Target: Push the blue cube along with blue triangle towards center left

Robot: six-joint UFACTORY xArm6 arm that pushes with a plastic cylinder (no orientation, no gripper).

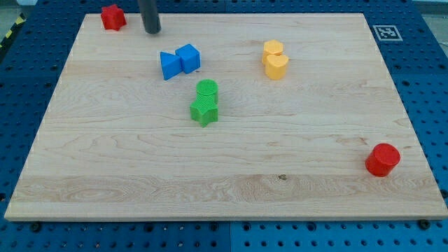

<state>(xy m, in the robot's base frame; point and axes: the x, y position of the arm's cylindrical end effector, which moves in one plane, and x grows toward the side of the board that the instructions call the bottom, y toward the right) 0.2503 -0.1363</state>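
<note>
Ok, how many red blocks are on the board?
2: red star at the view's top left corner, red cylinder near the bottom right edge. None seem hidden.

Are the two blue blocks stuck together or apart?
Together: the blue cube and blue triangle touch side by side. My tip is above them, apart.

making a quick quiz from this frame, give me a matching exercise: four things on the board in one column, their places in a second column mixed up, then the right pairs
Things:
1. red cylinder
2. my tip
3. green star-shaped block
4. blue cube

Places:
A. touching the blue triangle, on its right in the view
B. near the board's bottom right corner in the view
C. near the view's top edge, up and left of the blue pair, touching no block
D. just below the green cylinder, near the board's middle

Pairs: 1-B, 2-C, 3-D, 4-A
</note>
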